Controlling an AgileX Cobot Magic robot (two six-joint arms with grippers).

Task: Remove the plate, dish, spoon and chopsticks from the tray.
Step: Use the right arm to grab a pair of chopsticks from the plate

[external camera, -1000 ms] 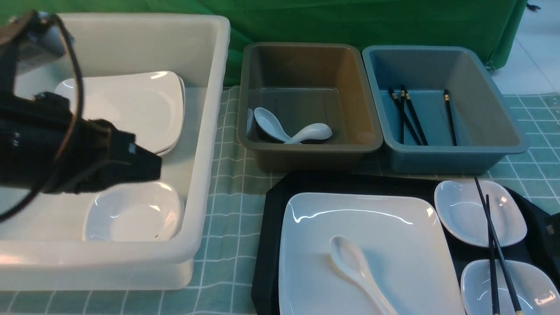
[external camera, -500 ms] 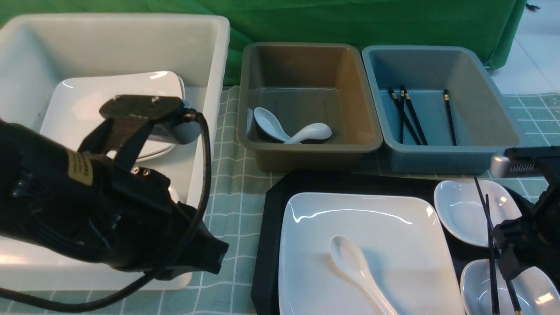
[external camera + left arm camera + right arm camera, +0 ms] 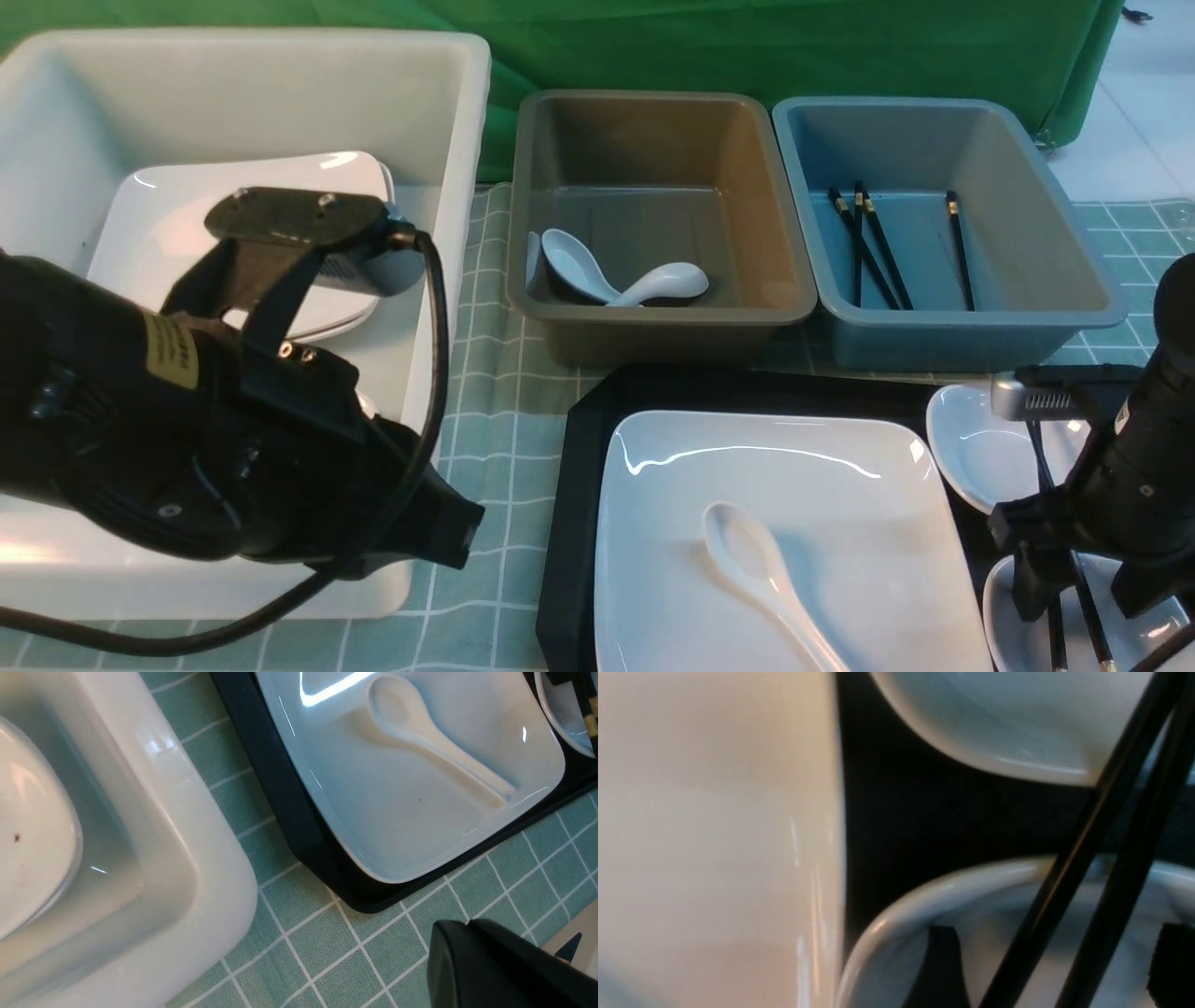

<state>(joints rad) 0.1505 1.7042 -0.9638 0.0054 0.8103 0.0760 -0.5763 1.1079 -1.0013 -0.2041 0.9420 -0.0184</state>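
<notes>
Right gripper (image 3: 1083,597) dropped over chopsticks (image 3: 1062,872) at tray (image 3: 579,485) right edge, jaws open astride them.
Left gripper (image 3: 453,532) closed, apparently empty; spoon (image 3: 747,560) lies on plate (image 3: 840,485), tray's middle.

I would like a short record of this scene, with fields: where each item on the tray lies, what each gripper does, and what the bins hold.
tray: black, carries everything below
plate: on the tray
spoon: lying on the plate
chopsticks: across far small dish and near small dish
right gripper: open, straddling the chopsticks over the near small dish
left gripper: shut, empty, beside white bin
white bin: stacked plates
grey-brown bin: two more spoons
blue-grey bin: more chopsticks
</notes>
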